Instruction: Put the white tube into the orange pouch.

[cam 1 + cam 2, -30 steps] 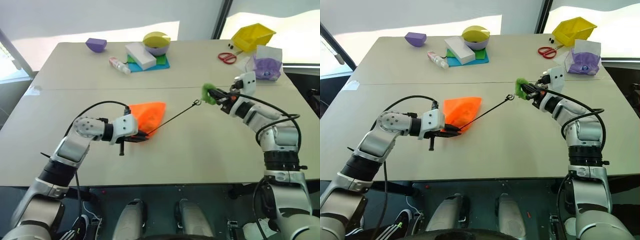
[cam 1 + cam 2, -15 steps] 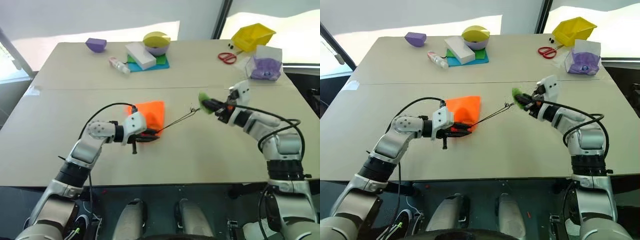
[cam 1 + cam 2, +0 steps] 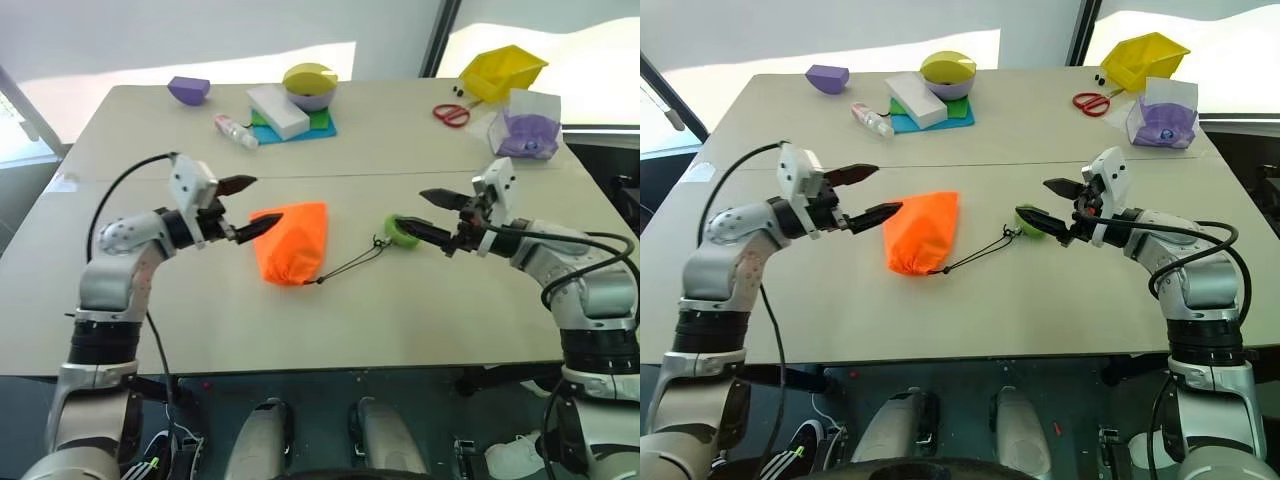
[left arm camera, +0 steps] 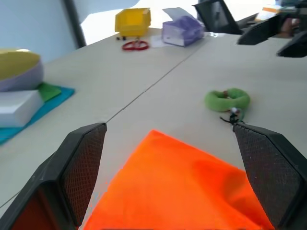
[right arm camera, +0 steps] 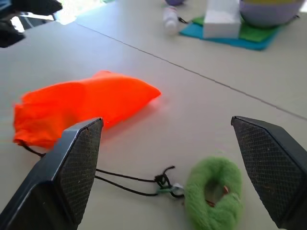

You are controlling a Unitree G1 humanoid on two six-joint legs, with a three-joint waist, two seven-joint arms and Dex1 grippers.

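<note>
The orange pouch (image 3: 292, 240) lies flat on the table's near half, its gathered mouth toward me. Its dark cord (image 3: 350, 262) trails slack to the fuzzy green charm (image 3: 402, 230), which rests on the table. My left gripper (image 3: 262, 200) hovers open just left of the pouch's far end, holding nothing. Open as well, my right gripper (image 3: 408, 208) hangs over the charm, and its lower finger crosses in front of it. In the left wrist view the pouch (image 4: 182, 191) sits between and below the fingers. The white tube is in view.
At the back of the table are a purple bowl (image 3: 188, 89), a small bottle (image 3: 236, 129), a white block (image 3: 280, 110) and a yellow-purple bowl (image 3: 310, 85) on blue and green mats. Back right: red scissors (image 3: 452, 114), a yellow bin (image 3: 503, 70) and a clear bag (image 3: 528, 128).
Both grippers went from shut to open. The left let go of the pouch and rose to the left. The right released the green charm, now on the table, and the cord fell slack.
</note>
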